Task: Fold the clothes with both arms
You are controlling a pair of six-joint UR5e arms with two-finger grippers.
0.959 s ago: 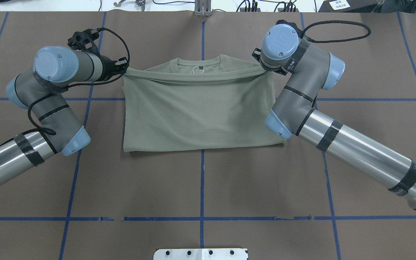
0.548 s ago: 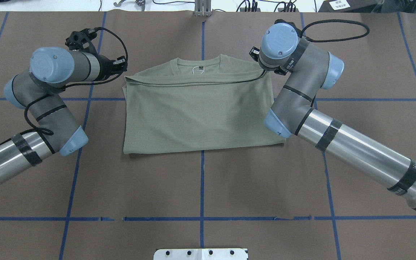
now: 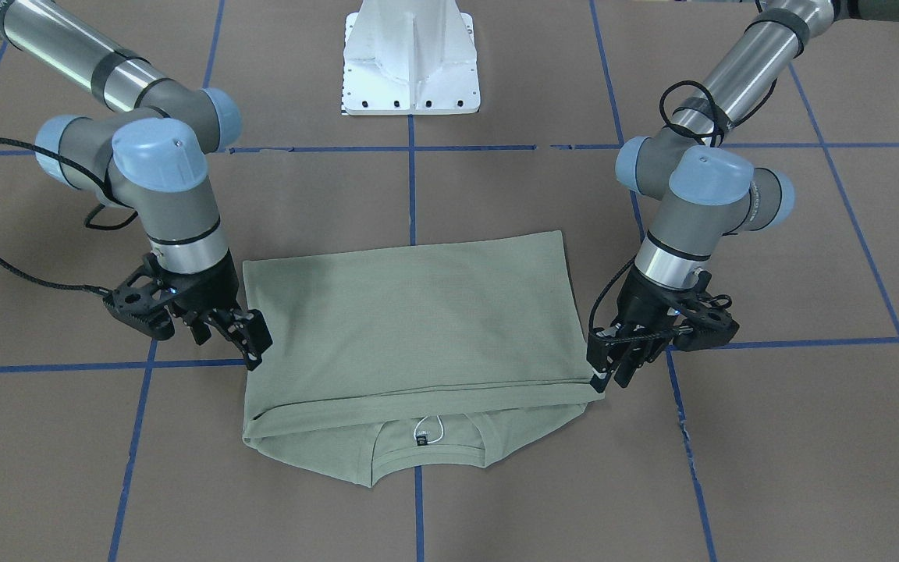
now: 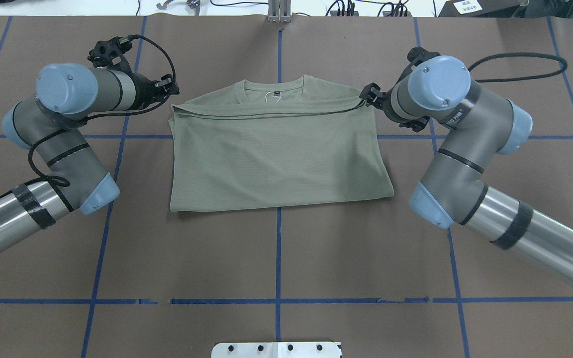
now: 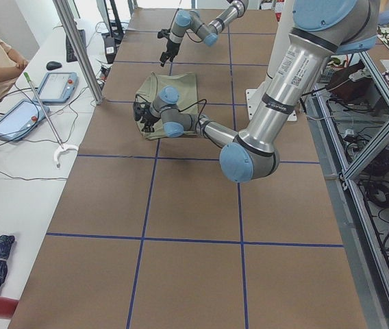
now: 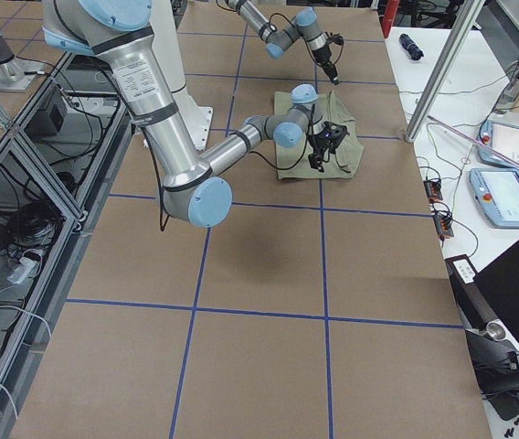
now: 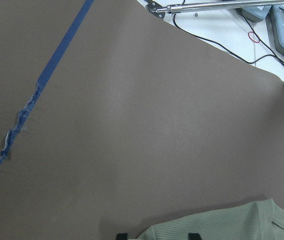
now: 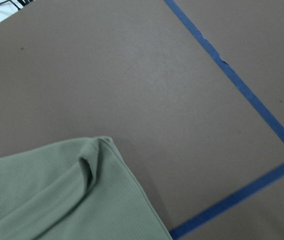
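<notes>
Left arm (image 4: 62, 124): comes in from the table's left and bends toward the shirt's far left corner.
Left gripper (image 4: 169, 90): low over the table, just beside that corner. Jaws spread apart, gripping nothing. In the wrist view the two fingertips (image 7: 122, 235) stand well apart, with the shirt's edge showing between them.
Shirt (image 4: 276, 154): flat in the middle of the table (image 4: 276, 258), folded in half. The fold line lies on the robot's side. The top layer's free edge stops just short of the collar (image 4: 268, 84). The collar and the label (image 3: 421, 439) show past that edge.
Right gripper (image 3: 243, 339): above the shirt's right edge, moving away from the far right corner. Jaws spread apart, with no cloth between them. Neither tip touches the cloth.
Right arm (image 4: 465, 149): comes in from the table's right, its elbow clear of the shirt.
Tape (image 4: 278, 248): blue grid lines on the brown table; the centre line runs under the shirt.
Pedestal (image 3: 410, 58): white, at the robot's edge of the table, well apart from the shirt.
</notes>
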